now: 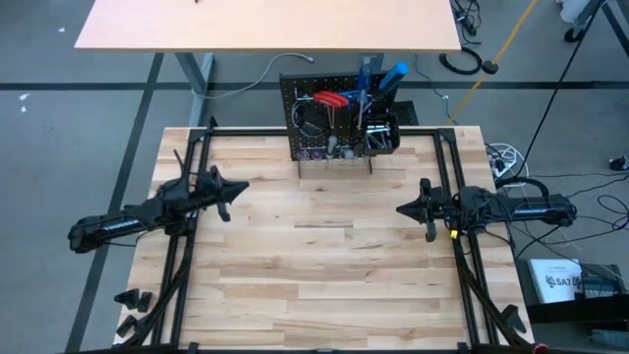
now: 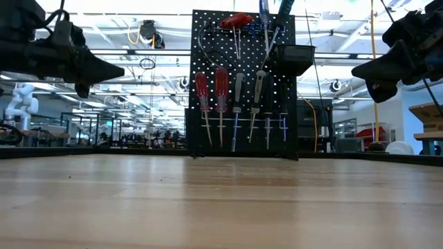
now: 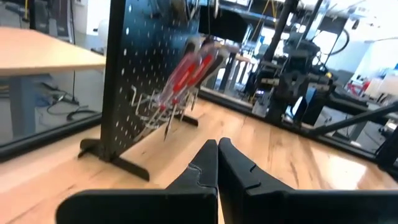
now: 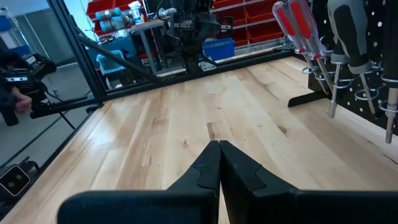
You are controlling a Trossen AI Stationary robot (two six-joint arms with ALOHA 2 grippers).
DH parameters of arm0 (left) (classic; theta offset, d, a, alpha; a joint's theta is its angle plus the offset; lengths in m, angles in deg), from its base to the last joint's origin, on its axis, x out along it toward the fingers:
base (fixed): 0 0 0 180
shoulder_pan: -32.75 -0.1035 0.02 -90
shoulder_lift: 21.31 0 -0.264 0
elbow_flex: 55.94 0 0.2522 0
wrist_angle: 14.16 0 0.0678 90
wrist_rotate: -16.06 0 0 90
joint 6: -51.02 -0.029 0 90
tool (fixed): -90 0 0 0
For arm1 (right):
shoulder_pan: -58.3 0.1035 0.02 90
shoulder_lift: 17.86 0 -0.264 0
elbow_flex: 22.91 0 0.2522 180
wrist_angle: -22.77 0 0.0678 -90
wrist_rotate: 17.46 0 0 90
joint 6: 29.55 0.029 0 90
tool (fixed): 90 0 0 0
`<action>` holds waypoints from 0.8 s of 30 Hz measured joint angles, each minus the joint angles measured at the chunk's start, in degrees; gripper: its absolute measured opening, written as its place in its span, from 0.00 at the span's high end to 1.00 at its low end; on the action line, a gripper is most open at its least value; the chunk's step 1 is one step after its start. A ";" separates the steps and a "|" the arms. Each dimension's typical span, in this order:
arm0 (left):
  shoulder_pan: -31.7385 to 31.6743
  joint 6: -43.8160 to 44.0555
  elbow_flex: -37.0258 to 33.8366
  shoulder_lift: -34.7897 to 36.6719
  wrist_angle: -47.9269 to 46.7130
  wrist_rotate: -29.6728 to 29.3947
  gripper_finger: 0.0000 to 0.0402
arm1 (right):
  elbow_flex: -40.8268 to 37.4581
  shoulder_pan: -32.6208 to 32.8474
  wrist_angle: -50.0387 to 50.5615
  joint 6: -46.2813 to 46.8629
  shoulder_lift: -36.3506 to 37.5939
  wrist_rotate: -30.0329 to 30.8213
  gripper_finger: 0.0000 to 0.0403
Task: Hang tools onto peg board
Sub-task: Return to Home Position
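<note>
Standing upright at the far edge of the table [image 1: 324,275], the peg board [image 1: 291,87] carries the tools [image 2: 221,86] hung in rows, well apart from both pairs of fingers. The left gripper [image 1: 236,193] and the right gripper [image 1: 403,208] hover over the wood at either side. Their arms are stretched low with the tips turned inward, and each gripper's fingers are pressed together on nothing.

Even overhead light shows the counter [image 1: 324,285] bright with faint shadows; in the low view, strong far backlight renders the peg board [image 2: 287,104], left hand [image 2: 112,71] and right hand [image 2: 363,70] as dark silhouettes.
</note>
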 joint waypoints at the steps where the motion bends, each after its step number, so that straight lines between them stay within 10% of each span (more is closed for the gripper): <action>1: 0.00 -0.04 0.00 0.01 -0.65 0.00 1.00 | 0.00 0.00 0.01 0.00 0.00 0.00 1.00; 24: -0.02 0.37 -0.04 0.02 -1.70 0.04 1.00 | 0.02 -0.02 0.00 0.01 0.00 -0.07 1.00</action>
